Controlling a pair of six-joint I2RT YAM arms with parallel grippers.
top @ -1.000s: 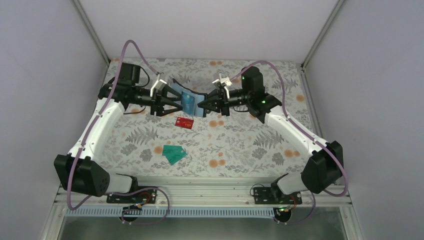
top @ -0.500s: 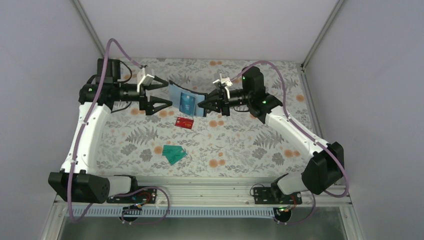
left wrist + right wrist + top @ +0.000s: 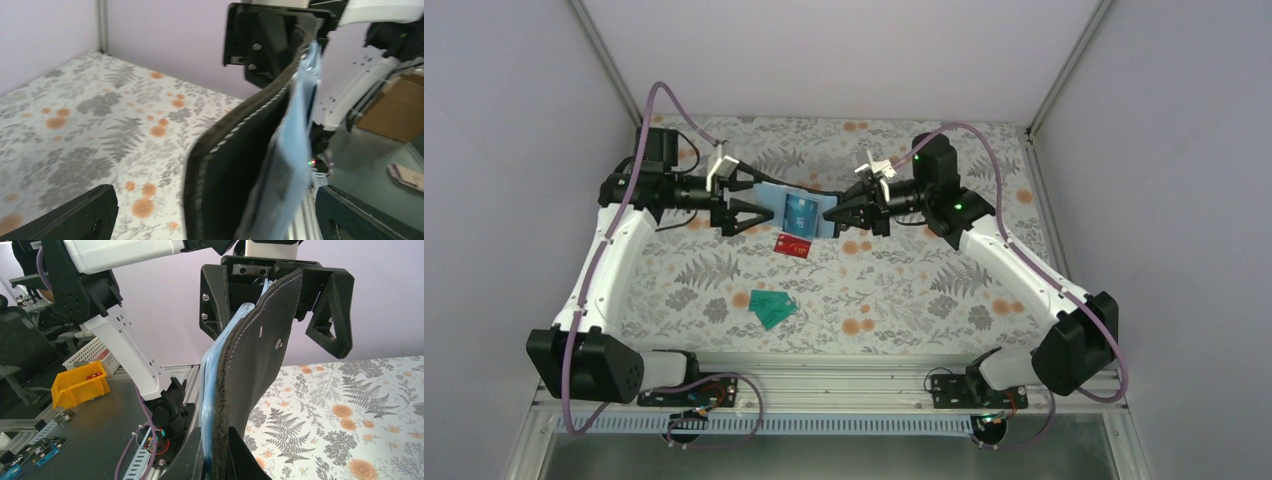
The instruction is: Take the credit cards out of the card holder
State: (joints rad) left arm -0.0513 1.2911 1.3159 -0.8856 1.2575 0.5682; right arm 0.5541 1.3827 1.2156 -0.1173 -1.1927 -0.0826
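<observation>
Above the table (image 3: 904,290), mid-air, the rt gripper (image 3: 829,212) is clamped on the card holder (image 3: 776,200) at its rt edge, keeping it clear of the cloth. L gripper (image 3: 762,199) is spread wide, one finger each side of the holder's free l edge; l wrist view shows gaps both sides. Blue card (image 3: 801,210) sits in the inner face, seen from the top cam only. Red card (image 3: 793,245) lies flat just below; teal cards (image 3: 771,308) overlap nearer the bases. Wrist cams show the holder edge-on: black stitched back, pale blue lining. Bare cloth front-rt.
</observation>
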